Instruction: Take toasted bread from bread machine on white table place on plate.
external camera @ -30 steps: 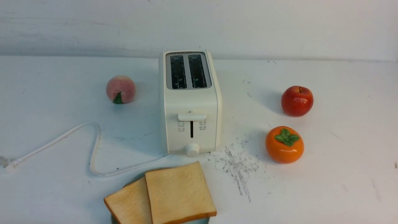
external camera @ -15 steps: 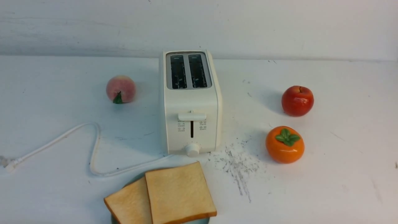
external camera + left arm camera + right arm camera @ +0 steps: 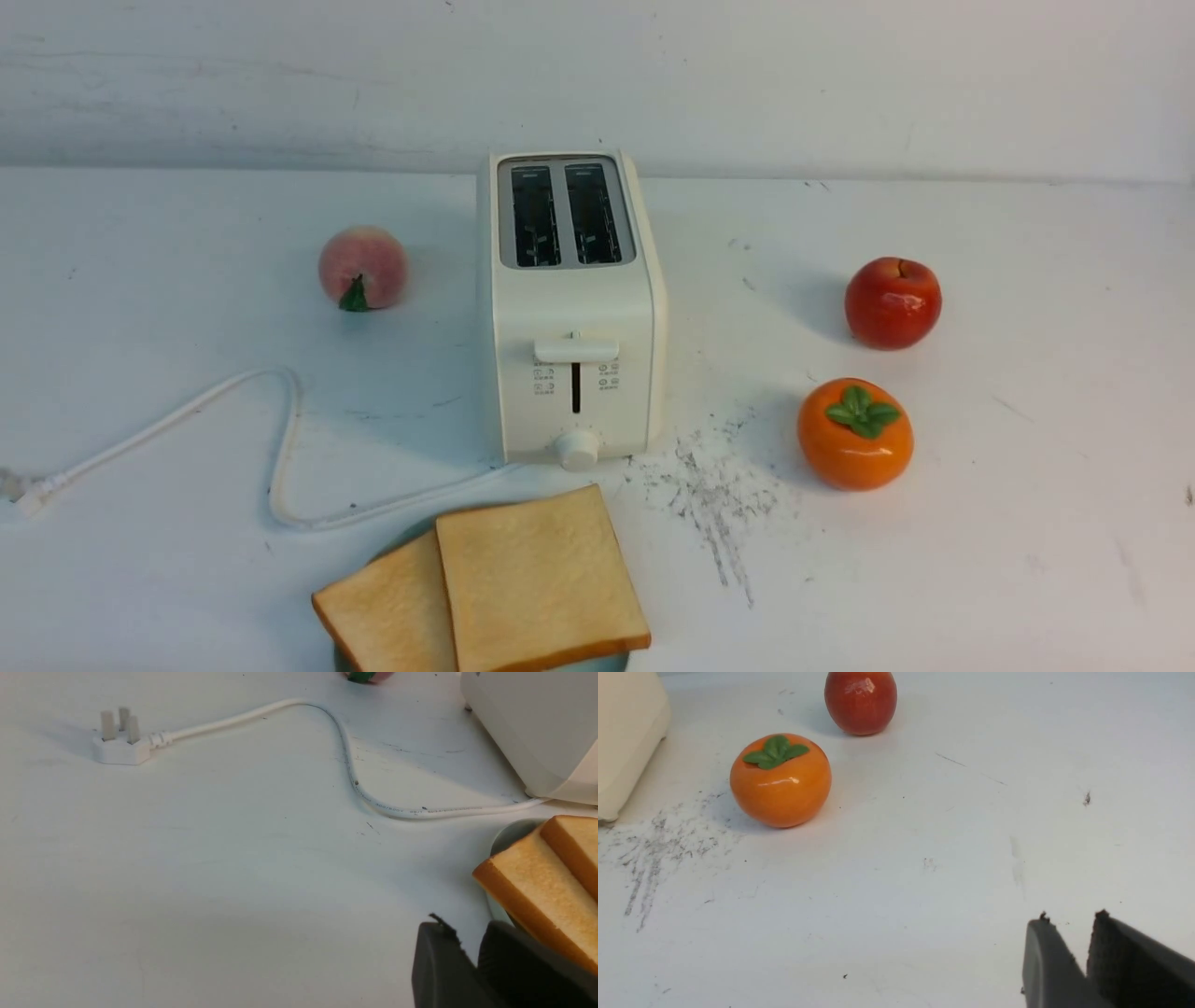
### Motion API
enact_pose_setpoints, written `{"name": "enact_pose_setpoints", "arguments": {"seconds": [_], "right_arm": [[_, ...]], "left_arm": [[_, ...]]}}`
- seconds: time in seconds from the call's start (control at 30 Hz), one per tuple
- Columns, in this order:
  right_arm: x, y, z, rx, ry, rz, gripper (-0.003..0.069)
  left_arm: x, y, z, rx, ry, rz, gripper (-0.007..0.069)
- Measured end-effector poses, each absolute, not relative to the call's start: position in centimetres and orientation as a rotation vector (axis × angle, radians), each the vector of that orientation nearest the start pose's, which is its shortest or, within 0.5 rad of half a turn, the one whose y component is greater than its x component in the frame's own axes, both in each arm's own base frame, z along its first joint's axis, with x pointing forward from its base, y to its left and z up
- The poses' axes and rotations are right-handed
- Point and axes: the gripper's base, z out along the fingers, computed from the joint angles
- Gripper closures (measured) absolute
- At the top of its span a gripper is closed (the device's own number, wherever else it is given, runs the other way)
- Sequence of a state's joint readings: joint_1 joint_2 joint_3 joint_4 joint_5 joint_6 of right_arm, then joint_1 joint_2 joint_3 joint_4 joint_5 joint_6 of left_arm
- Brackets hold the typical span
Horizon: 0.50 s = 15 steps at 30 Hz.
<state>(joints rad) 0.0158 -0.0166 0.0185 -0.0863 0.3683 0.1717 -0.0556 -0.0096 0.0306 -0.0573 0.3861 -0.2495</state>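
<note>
Toasted bread (image 3: 537, 579) lies on the plate (image 3: 597, 665) in the front view, two slices overlapping, likely light and a bit soft; in the left wrist view its thick crust edge offers the best hold, the left gripper (image 3: 466, 927) slightly spread, empty; in the right wrist view, the right gripper (image 3: 1073, 919) likewise

From my seat, I see a white table (image 3: 1027, 541) (scuffed near the middle) carrying a toaster (image 3: 579, 308) at center, its cord (image 3: 285, 439) trailing left, a peach (image 3: 364, 269) far left, an apple (image 3: 893, 303) and persimmon (image 3: 854, 435) right, and a plate (image 3: 597, 664) near.
</note>
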Motion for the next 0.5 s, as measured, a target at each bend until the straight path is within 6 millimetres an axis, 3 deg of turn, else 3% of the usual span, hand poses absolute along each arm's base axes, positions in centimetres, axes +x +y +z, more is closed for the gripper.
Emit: {"name": "enact_pose_setpoints", "arguments": {"seconds": [0.5], "right_arm": [[5.23,-0.2,17.48,0.093,1.85,0.047,0.0491]], "left_arm": [[5.21,-0.49,16.88,-0.219,1.886,-0.265,0.048]]}}
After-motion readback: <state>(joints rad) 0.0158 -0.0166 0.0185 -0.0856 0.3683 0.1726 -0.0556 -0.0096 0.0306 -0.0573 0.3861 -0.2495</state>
